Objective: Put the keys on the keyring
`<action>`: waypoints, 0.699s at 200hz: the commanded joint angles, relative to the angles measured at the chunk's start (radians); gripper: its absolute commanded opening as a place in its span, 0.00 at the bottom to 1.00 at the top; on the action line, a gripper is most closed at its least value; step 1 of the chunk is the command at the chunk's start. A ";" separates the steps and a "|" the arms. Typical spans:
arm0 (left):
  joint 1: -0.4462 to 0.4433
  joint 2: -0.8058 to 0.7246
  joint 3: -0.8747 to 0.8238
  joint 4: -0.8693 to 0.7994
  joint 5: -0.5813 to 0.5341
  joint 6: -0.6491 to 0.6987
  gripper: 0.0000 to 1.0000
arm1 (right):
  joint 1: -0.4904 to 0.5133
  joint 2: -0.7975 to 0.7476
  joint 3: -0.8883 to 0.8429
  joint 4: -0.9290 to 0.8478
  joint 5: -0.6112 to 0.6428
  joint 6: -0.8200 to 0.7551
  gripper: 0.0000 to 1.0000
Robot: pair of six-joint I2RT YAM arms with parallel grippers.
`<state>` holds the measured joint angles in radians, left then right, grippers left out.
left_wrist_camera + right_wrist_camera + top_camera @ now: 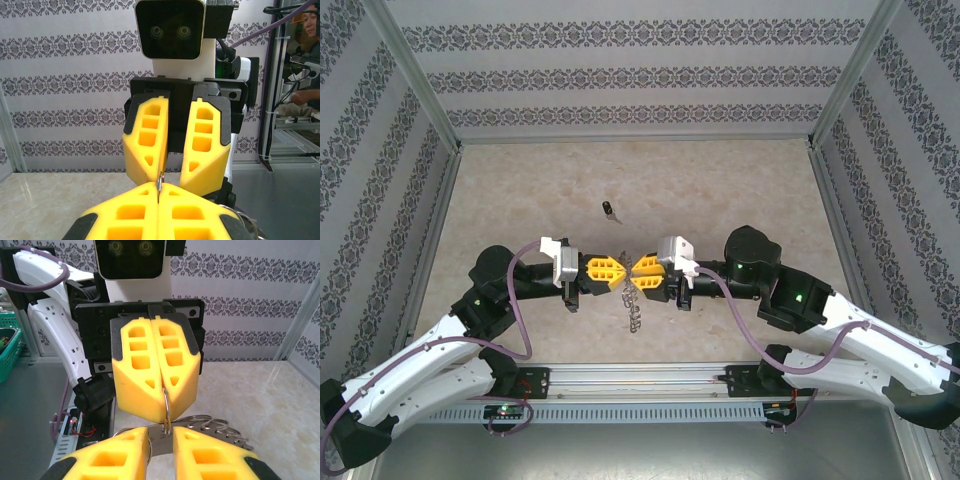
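Top view first: the two arms reach in from the sides, and their yellow fingers meet tip to tip over the near part of the table (520, 200). The left gripper (618, 268) comes from the left. The right gripper (640, 268) comes from the right. The ring (633, 300) hangs down just under the spot where they meet, and its little wire loops dangle toward the near edge.

The key (608, 209) is small and dark. It lies by itself on the table, farther back than the grippers and a bit to the left. Nothing touches it, and it is well apart from the ring.

From the right wrist, the left gripper (165, 412) is shut tight. Its two fingers press flat together and pinch one thin wire loop (167, 410) that sticks out at the tips. Behind it you can see more of the ring (210, 424), grey and flat, with many loops along its rim.

The right gripper (160, 437) has its fingers a little apart. Grey metal from the ring sits in the gap, but the fingers do not squeeze it.

From the left wrist, the left gripper (159, 187) is closed, with the thin loop (159, 179) poking up between its tips. The right gripper (167, 177) faces it, and its tips come close around that same loop.
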<state>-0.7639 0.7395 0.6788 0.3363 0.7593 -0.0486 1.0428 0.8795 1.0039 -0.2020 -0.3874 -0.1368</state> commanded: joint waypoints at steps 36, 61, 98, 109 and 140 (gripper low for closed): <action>-0.001 -0.015 0.028 0.023 0.024 0.010 0.00 | -0.004 0.029 0.044 0.039 -0.028 -0.015 0.17; 0.000 -0.015 0.028 0.021 0.025 0.013 0.00 | -0.004 0.036 0.051 0.032 -0.024 -0.019 0.10; 0.000 -0.016 0.040 -0.024 0.023 0.030 0.00 | -0.004 0.035 0.068 -0.018 -0.002 -0.037 0.00; 0.000 -0.019 0.054 -0.076 0.017 0.054 0.00 | -0.004 0.035 0.078 -0.041 0.009 -0.049 0.00; 0.000 -0.013 0.130 -0.329 -0.016 0.184 0.12 | -0.004 0.054 0.142 -0.157 0.041 -0.100 0.00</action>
<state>-0.7639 0.7357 0.7265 0.2077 0.7555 0.0181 1.0431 0.9268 1.0695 -0.2775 -0.3817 -0.1833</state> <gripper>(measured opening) 0.076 0.059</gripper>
